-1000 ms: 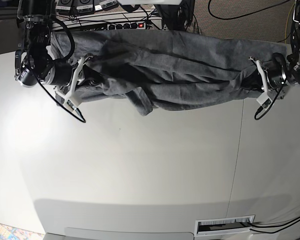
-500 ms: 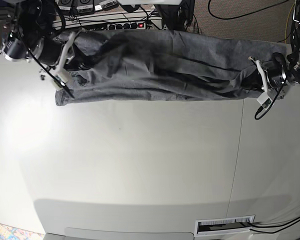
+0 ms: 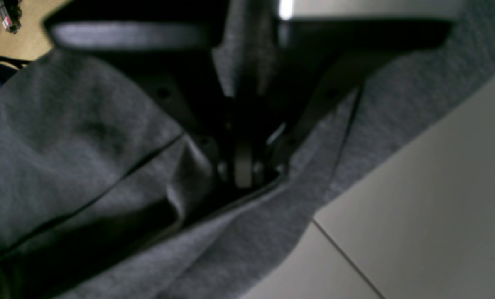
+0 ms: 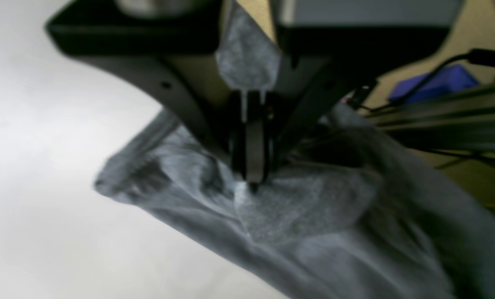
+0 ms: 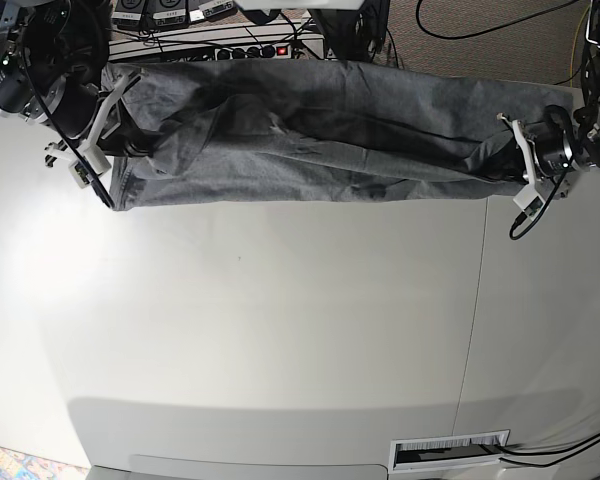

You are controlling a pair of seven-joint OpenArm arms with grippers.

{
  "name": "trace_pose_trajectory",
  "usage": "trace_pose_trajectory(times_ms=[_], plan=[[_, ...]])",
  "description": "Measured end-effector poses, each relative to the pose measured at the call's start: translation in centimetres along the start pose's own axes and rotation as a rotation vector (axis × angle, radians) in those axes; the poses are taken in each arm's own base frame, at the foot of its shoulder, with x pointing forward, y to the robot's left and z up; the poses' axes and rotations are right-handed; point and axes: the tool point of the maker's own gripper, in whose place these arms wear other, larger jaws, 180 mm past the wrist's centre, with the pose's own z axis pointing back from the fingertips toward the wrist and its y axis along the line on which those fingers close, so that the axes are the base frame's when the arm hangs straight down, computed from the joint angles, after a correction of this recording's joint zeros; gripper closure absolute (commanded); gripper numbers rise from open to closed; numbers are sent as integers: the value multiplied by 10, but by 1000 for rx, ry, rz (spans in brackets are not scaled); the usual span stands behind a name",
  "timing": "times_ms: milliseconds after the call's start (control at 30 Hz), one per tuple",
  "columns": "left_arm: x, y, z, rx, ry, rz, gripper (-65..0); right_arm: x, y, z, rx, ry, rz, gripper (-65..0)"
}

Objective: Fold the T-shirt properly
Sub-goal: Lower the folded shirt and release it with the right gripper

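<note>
The T-shirt (image 5: pixel 310 135) is being held stretched into a long band along the far edge of the desk (image 5: pixel 280 330), its lower edge lying flat on the surface. One end is being pinched by the right tool (image 4: pixel 251 174), clamped on bunched fabric near the far left corner, the other by the left tool (image 3: pixel 241 170), clamped likewise near the far right corner. The tension is probably being kept so creases are pulled flat before laying down.
</note>
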Motion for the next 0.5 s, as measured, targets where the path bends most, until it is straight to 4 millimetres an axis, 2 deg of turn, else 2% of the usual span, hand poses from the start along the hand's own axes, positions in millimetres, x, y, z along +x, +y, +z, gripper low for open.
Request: trace_pose_trajectory(times_ms=[167,300,400,500], plan=[[0,0,0,0,0,0,0,6,-12,0,-67,-33,25,0],[0,0,0,0,0,0,0,2,-22,1,-124,-9,52,0],[0,0,0,0,0,0,0,2,-25,2,-139,-9,60,-92],[0,0,0,0,0,0,0,1,-26,2,-145,-4,62,-115]])
